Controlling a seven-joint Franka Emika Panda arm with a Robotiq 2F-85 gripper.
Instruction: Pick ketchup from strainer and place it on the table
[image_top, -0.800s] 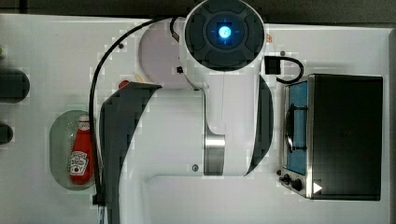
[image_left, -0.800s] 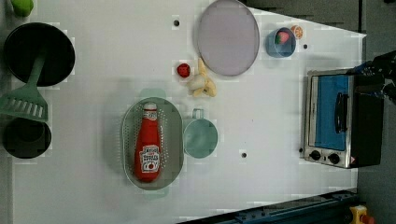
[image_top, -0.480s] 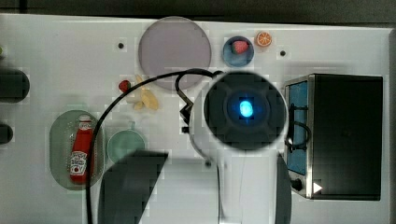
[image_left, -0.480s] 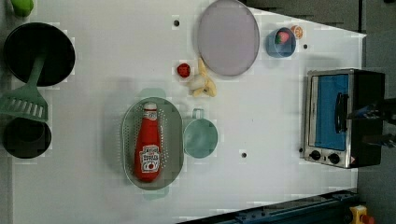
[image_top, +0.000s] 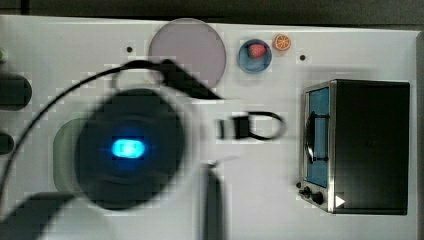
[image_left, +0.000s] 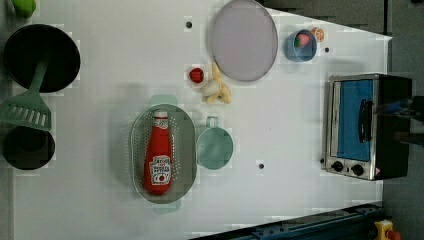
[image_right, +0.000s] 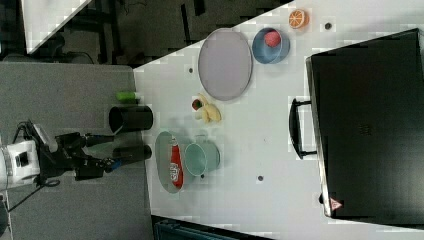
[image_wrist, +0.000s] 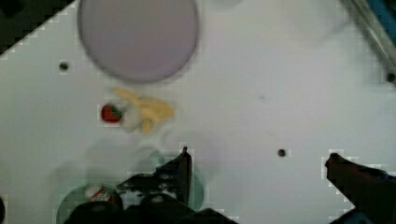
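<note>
Here the gripper (image_wrist: 257, 161) hangs wide apart, holding nothing, above the table (image_wrist: 261, 84).

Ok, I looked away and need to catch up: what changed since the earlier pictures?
The arm has swung from the top view's upper middle down and to the top view's left, and now hangs over the strainer. Nothing was taken hold of: the fingers stand open and empty. The ketchup still lies in the strainer; the cup has not moved.
</note>
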